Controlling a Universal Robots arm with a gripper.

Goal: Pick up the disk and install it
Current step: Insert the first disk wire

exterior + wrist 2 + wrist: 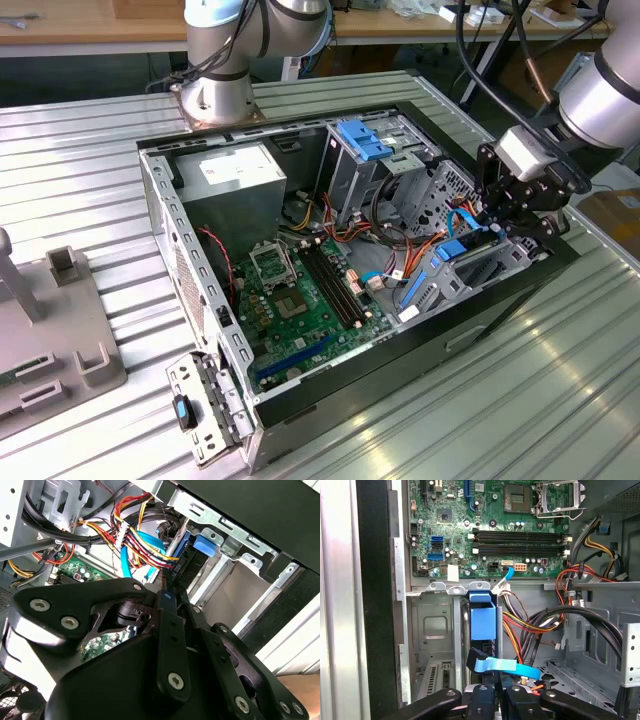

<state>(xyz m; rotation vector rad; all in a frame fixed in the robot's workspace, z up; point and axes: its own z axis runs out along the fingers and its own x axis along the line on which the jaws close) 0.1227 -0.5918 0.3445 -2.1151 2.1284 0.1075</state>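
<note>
Open computer case [200,300]: fills centre of your exterior view. The gripper [515,225]: right of frame, low over the drive bay [430,295]; its jaws are nearly shut, apparently holding something. The disk [482,622]: edge-on in that bay, just beneath the gripper.

A big computer box [182,250] lies open on a shiny metal table [80,150] with ridges. Inside it sits a green board [300,300] with lots of tiny parts. A grey box [235,175] with a white sticker is in the far corner. Red, yellow and orange wires [515,630] bunch up beside the board. A flat light-blue strip [507,666] is near them. A grey stand [60,335] sits on the table at the exterior view's left, apart from the computer box.
</note>
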